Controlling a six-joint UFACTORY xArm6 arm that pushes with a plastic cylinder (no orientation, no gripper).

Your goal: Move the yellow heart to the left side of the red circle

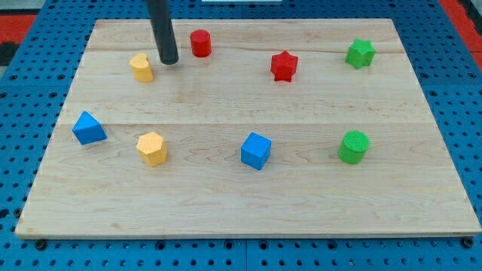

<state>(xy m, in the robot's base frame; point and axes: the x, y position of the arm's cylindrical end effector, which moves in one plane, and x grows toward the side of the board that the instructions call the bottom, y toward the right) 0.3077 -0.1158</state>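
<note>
Upper left of the frame, on a pale wooden bench [226, 203], the yellow heart [141, 67] sits just left of my tip [169, 61], the lower end of a straight dark rod that comes down from the top edge. Rod and heart look close but apart, a sliver of wood showing between them. No hand is fitted to this arm, so there is nothing to open, close or grip; the rod only pushes. Right of the tip, near it, stands the red circle [200, 43], a little higher in the frame than the heart.

Further right along the upper band lie a red star [284, 65] and a green star [360, 53]. Across the lower band, from left to right, are a blue triangular block [89, 128], a yellow hexagon-like block [152, 147], a blue cube [256, 150] and a green circle [353, 146].

By my reading the heart already lies on the circle's left, slightly lower, with the tip standing between the two. To finish cleanly, the tip would best be brought round to the heart's lower-left side and pushed gently up and right, through the block's middle so it does not spin away, stopping before it bumps the circle.
</note>
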